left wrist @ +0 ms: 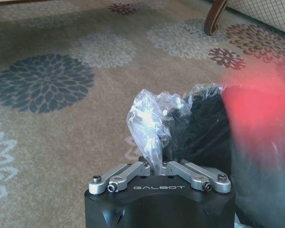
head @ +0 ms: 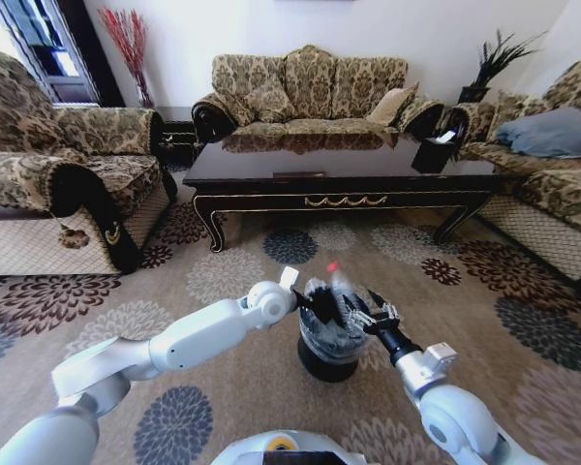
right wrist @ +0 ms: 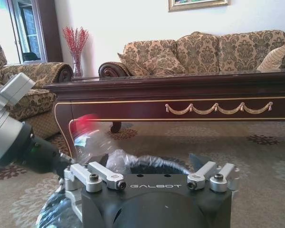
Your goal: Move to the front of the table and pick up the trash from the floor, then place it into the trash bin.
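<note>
The black trash bin stands on the carpet in front of the dark table, with both arms meeting over it. My left gripper is shut on the bin's crumpled clear liner at the rim. Over the other side of the bin's mouth, my right gripper is open with nothing between its fingers. A clear bottle with a red cap shows blurred in the air above the bin, between the two grippers; the cap is close to my left wrist, and the bottle is beside the left gripper.
The table lies just beyond the bin, with a small black tissue box on its right end. Patterned sofas ring the table: an armchair on the left, a sofa behind it and a couch on the right. Flowered carpet surrounds the bin.
</note>
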Motion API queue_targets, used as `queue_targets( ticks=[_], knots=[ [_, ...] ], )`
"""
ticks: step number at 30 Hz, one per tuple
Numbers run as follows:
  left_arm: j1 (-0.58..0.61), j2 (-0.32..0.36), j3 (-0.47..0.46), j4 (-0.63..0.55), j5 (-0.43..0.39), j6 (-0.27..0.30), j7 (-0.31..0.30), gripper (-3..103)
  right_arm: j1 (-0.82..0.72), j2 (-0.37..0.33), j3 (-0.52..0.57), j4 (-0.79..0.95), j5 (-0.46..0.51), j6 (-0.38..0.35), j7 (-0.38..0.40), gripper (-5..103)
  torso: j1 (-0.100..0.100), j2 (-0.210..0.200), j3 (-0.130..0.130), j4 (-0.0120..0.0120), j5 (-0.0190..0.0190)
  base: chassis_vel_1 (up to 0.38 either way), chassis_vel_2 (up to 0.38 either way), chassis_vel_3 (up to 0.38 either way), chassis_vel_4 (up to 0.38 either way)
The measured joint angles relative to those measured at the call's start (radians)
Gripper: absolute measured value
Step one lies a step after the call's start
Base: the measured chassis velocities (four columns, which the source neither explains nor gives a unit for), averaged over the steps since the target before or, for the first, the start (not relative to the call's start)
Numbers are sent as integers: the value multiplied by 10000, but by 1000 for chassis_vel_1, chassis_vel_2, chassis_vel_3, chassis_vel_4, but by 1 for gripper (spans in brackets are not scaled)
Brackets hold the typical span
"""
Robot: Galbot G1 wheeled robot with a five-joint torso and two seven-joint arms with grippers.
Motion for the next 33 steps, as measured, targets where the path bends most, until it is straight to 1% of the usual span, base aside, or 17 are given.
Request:
queue_targets(
  ticks=[1,2,12,16,19,20,21,22,23,24,25,26,29,30,31,32,33],
  knots=[
    [-11,2,-12,4,-5,1,0,3,-1,7,-9,8,-5,-4,0,95,0,0,0,0,0,0,0,0,0],
    [-24,43,-19,-7,-20,4,2,3,-1,28,-18,37,-8,-20,0,100,0,0,0,-1,1,0,0,0,0],
    [253,337,-196,-225,47,13,24,3,37,108,17,-30,10,-13,364,100,0,0,0,0,0,0,0,0,0],
    [600,714,-593,-440,175,21,124,3,88,99,-38,-220,-346,23,338,100,0,0,0,0,0,0,0,0,0],
    [900,940,-909,-580,265,28,187,3,139,83,-38,-331,-287,35,265,100,0,0,0,-2,-1,0,0,0,0],
    [1251,1165,-1239,-726,344,32,243,3,220,84,-56,-470,-259,51,175,100,0,0,0,-1,-1,0,0,0,0],
    [1251,1165,-1239,-726,344,32,243,3,220,84,-56,-470,-259,51,175,100,0,0,0,-1,-1,0,0,0,0],
    [1624,1435,-1573,-874,421,36,344,3,304,84,-104,-603,-256,61,110,100,0,0,0,-2,-3,0,0,0,0],
    [1771,1551,-1711,-921,447,44,389,3,342,83,-129,-670,-256,68,84,100,0,1,0,0,-3,0,0,0,0],
    [2332,1988,-2265,-1063,593,82,559,3,464,83,-220,-915,-263,140,17,100,0,0,0,1,-1,0,0,0,0],
    [2332,1988,-2265,-1063,593,82,559,3,464,83,-220,-915,-263,140,17,100,0,0,0,1,-1,0,0,0,0],
    [2514,2125,-2475,-1092,661,99,630,3,511,81,-245,-992,-266,156,6,100,0,0,0,1,-1,0,0,0,0],
    [3638,2886,-4114,-1226,984,192,1058,3,821,40,-391,-1439,-256,216,-15,100,0,0,-1,2,-2,0,0,0,0],
    [3638,2886,-4114,-1226,984,192,1058,3,821,40,-391,-1439,-256,216,-15,100,0,0,-1,2,-2,0,0,0,0],
    [3818,3016,-4395,-1252,1030,198,1140,3,875,30,-414,-1522,-249,221,-17,100,0,0,0,4,-3,0,0,0,0],
    [4042,3188,-4747,-1280,1093,201,1255,3,937,19,-437,-1625,-237,235,-22,100,0,0,0,3,-2,0,0,0,0],
    [4453,3507,-5313,-1348,1187,201,1452,3,1040,-8,-482,-1832,-205,258,-40,100,0,1,-1,3,-2,0,0,0,0]
  ],
)
